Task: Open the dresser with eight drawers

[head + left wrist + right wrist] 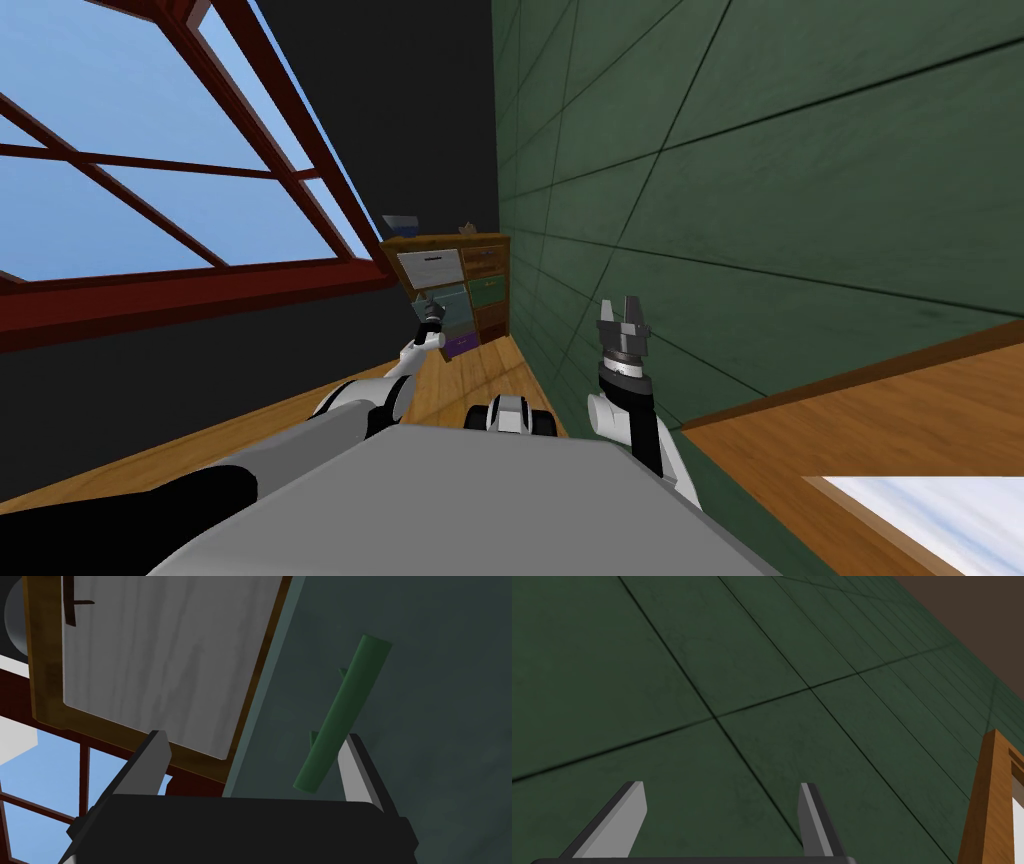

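The wooden dresser (497, 243) stands ahead against the green wall, its drawer fronts in different colours. My left gripper (430, 312) is at the grey-teal drawer (447, 303) under the white top-left one. In the left wrist view the gripper (255, 748) is open, and that drawer's green bar handle (344, 711) lies between the fingers, close beside one finger (356, 768) and not pinched. The grey-teal front (430, 701) overlaps the wooden frame beside the white drawer (165, 661). My right gripper (622, 308) is raised near the wall, open (722, 798) and holding nothing.
The green panelled wall (750, 200) runs close along my right side. A large red-framed window (150, 180) fills the left. A strip of wooden floor (500, 370) leads to the dresser. Small items (402, 222) rest on the dresser top.
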Controlling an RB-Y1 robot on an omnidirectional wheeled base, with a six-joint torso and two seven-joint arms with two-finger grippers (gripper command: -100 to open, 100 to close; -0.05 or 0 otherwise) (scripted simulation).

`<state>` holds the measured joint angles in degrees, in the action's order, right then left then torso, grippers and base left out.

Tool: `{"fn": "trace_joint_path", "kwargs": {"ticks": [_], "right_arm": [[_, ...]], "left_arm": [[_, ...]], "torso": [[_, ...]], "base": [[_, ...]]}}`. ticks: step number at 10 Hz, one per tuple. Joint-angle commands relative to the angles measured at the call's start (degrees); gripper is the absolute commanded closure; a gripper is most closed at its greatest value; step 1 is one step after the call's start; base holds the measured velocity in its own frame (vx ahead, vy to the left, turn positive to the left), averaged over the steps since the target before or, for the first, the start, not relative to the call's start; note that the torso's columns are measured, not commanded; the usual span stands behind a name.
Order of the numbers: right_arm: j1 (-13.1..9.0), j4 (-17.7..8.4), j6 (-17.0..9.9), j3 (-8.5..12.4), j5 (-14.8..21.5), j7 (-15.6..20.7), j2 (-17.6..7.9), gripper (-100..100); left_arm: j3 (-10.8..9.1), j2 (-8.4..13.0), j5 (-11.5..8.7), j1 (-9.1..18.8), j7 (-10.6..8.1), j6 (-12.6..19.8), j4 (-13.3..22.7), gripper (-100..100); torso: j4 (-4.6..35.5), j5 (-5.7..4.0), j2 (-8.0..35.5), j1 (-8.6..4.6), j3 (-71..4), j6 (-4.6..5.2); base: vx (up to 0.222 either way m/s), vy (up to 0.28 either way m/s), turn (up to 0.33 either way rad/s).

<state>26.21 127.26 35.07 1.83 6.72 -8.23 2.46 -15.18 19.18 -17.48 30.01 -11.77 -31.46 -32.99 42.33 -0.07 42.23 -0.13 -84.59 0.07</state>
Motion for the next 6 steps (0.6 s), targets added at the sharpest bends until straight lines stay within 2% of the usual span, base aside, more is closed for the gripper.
{"fn": "trace_joint_path", "kwargs": {"ticks": [1, 2, 3, 4, 6], "right_arm": [[0.0, 0.0, 0.0, 0.0, 0.0, 0.0, 0.0, 0], [0.0, 0.0, 0.0, 0.0, 0.0, 0.0, 0.0, 0], [0.0, 0.0, 0.0, 0.0, 0.0, 0.0, 0.0, 0], [0.0, 0.0, 0.0, 0.0, 0.0, 0.0, 0.0, 0], [0.0, 0.0, 0.0, 0.0, 0.0, 0.0, 0.0, 0]], "left_arm": [[0.63, 2.4, -0.5, 5.4, -0.08, -1.0, 6.6, -100], [0.63, 2.4, -0.5, 6.7, -0.08, -1.0, 8.4, -100], [0.87, 2.4, -0.4, 6.0, -0.45, -1.4, 8.4, -100], [0.9, 2.3, -0.4, 6.1, -0.42, -1.3, 8.7, 0], [0.94, 2.1, -0.4, 5.9, -0.42, -1.2, 8.8, 0]], "torso": [[0.1, -0.05, 0.2, -0.03, 0.1, -0.18], [0.2, -0.1, 0.5, -0.01, 0.3, -0.25], [0.2, -0.08, 0.4, 0.07, 0.3, -0.16], [0.2, -0.06, 0.3, 0.08, 0.2, -0.15], [0.1, -0.02, 0.2, 0.07, 0.1, -0.12]], "base": [[-0.089, -0.05, 0.066], [-0.05, -0.019, 0.017], [-0.012, -0.005, -0.009], [0.0, 0.0, 0.0], [0.0, 0.0, 0.0]]}}
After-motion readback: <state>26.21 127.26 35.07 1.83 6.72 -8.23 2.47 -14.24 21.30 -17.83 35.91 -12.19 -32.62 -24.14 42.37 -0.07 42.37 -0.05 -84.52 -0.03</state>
